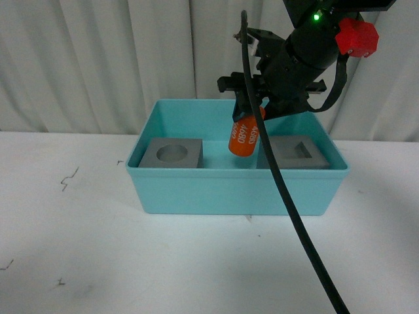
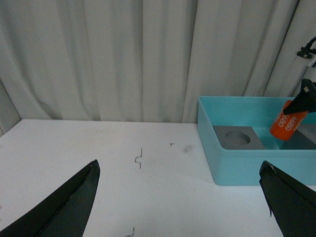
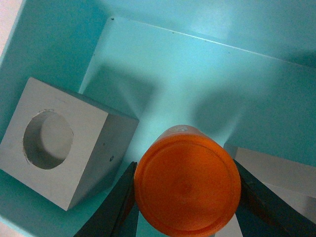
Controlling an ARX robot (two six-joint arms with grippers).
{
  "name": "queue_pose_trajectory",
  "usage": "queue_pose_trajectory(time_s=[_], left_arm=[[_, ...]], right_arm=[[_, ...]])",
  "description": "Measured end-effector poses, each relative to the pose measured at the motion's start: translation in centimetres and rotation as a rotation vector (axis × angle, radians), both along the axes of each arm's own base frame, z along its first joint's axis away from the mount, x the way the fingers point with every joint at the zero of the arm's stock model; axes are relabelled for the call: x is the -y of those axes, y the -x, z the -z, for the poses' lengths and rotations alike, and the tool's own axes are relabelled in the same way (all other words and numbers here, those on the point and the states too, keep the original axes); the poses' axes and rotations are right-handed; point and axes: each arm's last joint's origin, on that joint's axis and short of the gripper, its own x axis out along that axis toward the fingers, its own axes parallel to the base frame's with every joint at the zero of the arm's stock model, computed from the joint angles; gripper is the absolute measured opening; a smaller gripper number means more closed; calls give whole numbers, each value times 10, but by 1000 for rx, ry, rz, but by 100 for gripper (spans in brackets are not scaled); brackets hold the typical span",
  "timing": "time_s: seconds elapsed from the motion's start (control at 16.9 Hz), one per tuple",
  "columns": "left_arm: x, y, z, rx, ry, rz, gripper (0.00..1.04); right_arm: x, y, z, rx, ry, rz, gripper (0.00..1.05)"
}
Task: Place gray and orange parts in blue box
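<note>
The turquoise blue box stands on the white table. Inside it, a gray cube with a round recess lies at the left and a gray cube with a square recess at the right. My right gripper hangs over the middle of the box, shut on the orange cylinder, which tilts down between the two cubes. In the right wrist view the orange cylinder sits between the dark jaws above the box floor, next to the round-recess cube. My left gripper stands open over bare table, left of the box.
A black cable runs from the right arm down across the box's front. White curtains close off the back. Small dark marks dot the table left of the box.
</note>
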Motion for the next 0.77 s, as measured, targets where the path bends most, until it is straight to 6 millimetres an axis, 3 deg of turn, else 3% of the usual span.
queue_pose_trajectory(time_s=[0.36,0.77], left_arm=[[0,0,0,0,0,0,98],[0,0,0,0,0,0,98]], right_arm=[[-10,12,22,-59,47,-38,47],[-9,12,25,-54,77,-51,47]])
